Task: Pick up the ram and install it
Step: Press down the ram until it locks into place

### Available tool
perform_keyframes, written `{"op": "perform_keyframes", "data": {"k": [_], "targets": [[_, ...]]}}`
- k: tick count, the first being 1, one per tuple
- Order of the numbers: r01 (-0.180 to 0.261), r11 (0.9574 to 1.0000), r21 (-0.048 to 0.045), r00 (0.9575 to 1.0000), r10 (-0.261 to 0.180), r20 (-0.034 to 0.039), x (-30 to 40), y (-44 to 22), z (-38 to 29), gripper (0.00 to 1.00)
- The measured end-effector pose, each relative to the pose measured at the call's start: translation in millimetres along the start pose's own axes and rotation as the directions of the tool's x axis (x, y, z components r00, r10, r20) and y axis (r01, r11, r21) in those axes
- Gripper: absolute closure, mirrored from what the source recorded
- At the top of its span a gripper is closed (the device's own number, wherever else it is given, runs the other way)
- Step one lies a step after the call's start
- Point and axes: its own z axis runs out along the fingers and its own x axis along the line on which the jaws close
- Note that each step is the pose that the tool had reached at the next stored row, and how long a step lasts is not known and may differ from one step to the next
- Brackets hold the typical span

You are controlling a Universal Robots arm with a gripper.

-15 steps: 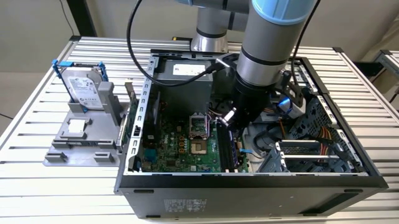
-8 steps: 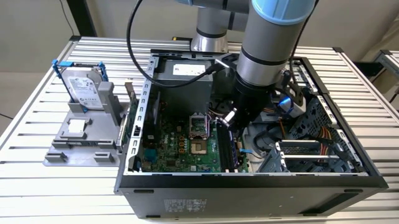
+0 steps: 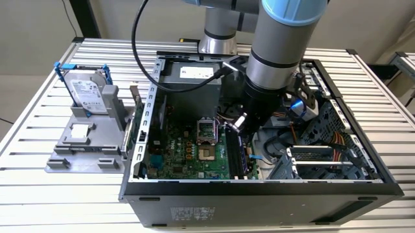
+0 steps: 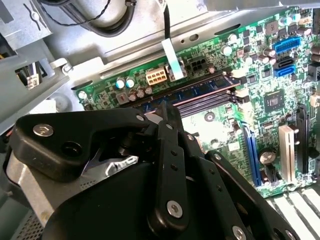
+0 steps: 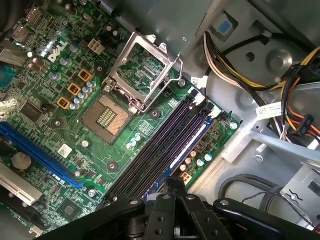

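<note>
The ram [image 4: 202, 89] is a thin dark blue-green stick standing in the memory slot nearest the case's inner wall, on the green motherboard [image 5: 75, 125]. It also shows as a blue edge along the ram [image 5: 187, 145] in the first wrist view. My gripper [image 3: 237, 124] reaches down into the open computer case and sits over one end of the stick. The black fingers [image 4: 167, 117] are closed together on the ram's top edge. The part of the stick beneath the gripper is hidden. Beside it, the other dark memory slots [image 5: 150, 155] stand empty.
The open processor socket [image 5: 107, 117] with its raised metal frame lies next to the slots. Cable bundles [image 5: 240, 65] and the case's metal wall [image 4: 125, 55] crowd the gripper. Outside the case, at the exterior view's left, a silver hard drive [image 3: 87, 94] stands in a grey holder [image 3: 81, 145].
</note>
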Motion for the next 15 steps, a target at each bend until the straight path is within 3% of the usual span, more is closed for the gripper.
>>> {"op": "perform_keyframes", "data": {"k": [15], "targets": [[0.080,0.9968,0.0003,0.9968,-0.080,0.0024,0.0,0.0,0.0,1.00]]}}
